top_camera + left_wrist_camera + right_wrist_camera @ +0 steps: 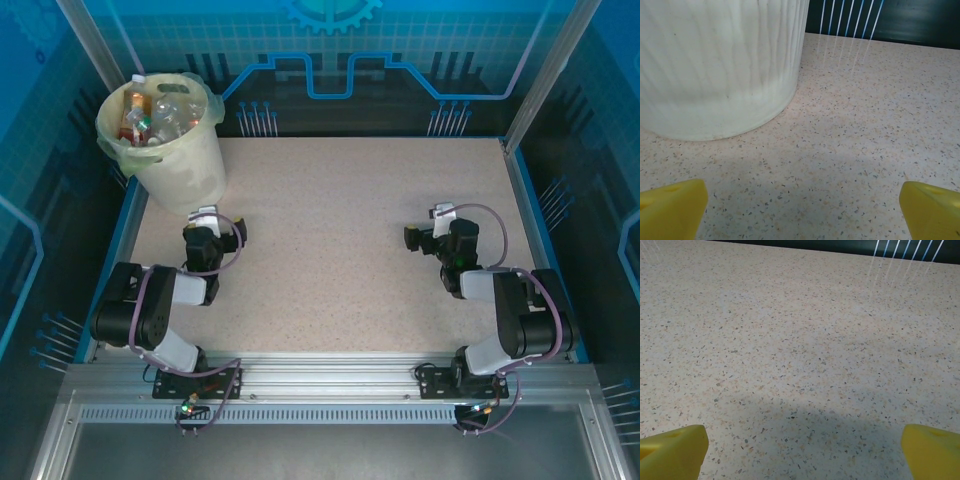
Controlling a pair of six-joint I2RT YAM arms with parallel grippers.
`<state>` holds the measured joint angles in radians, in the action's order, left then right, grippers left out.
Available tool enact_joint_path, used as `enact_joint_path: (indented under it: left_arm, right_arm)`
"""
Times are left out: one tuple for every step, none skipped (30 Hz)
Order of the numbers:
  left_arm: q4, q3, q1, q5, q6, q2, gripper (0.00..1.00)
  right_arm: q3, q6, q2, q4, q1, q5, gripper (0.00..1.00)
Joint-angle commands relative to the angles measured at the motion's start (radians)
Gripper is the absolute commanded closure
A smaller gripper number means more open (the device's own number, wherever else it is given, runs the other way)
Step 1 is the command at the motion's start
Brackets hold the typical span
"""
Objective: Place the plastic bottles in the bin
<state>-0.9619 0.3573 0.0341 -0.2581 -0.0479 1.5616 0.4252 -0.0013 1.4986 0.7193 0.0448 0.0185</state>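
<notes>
"On the surface (340, 230), seen from above, where were the plastic bottles (155, 115)?"

"Piled in the bin (185, 170) at the far left corner. My left claw (205, 213) hung near its base, my right claw (441, 214) well apart from it."

"And through your left wrist?"

"The bin's ribbed wall stood ahead, my yellow fingers (670, 207) spread wide."

"Right wrist?"

"Speckled surface ahead, that claw wide open too."
</notes>
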Motion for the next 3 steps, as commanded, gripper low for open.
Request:
enact_joint_path:
  left_arm:
    - [0.005,0.006,0.006,-0.021,0.020,-0.011,0.01]
    - [0.005,0.007,0.006,-0.021,0.021,-0.010,0.01]
    - [0.005,0.008,0.006,-0.021,0.020,-0.011,0.01]
  right_arm:
    - [0.012,-0.006,0.008,0.028,0.005,0.008,0.00]
    - [0.013,-0.006,0.008,0.028,0.005,0.008,0.00]
    - [0.013,-0.006,0.008,0.028,0.006,0.009,0.00]
